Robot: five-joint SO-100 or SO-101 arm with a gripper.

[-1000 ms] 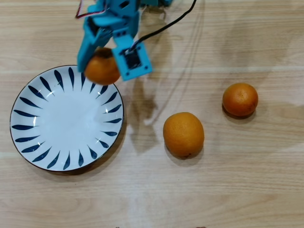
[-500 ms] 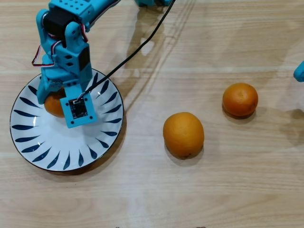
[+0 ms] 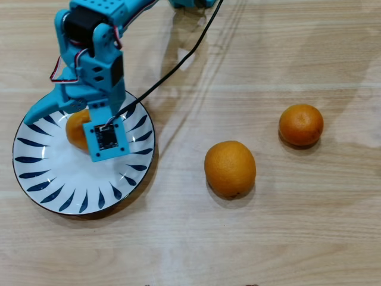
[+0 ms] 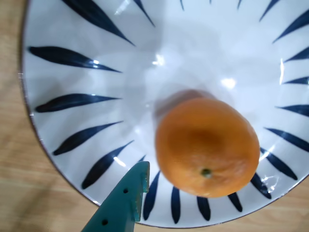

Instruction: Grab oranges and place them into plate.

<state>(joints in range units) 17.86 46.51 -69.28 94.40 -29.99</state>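
- Overhead, your gripper (image 3: pixel 59 119) hung over the plate (image 3: pixel 41 179), its fingers spread apart and holding nothing.
- A small orange (image 3: pixel 77 128) lay on the plate between those fingers, partly hidden under the arm; you could not tell if either finger touched it.
- In the wrist view, one finger (image 4: pixel 126 200) stood just left of that orange (image 4: pixel 207 147), a narrow gap between them.
- Right of the plate, the big orange (image 3: pixel 230 168) sat on the table (image 3: pixel 268 238).
- Farthest right lay the other small orange (image 3: pixel 300 124).

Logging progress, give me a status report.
Gripper open over plate. One orange released inside. Two oranges remain on table. Nothing obstructing.
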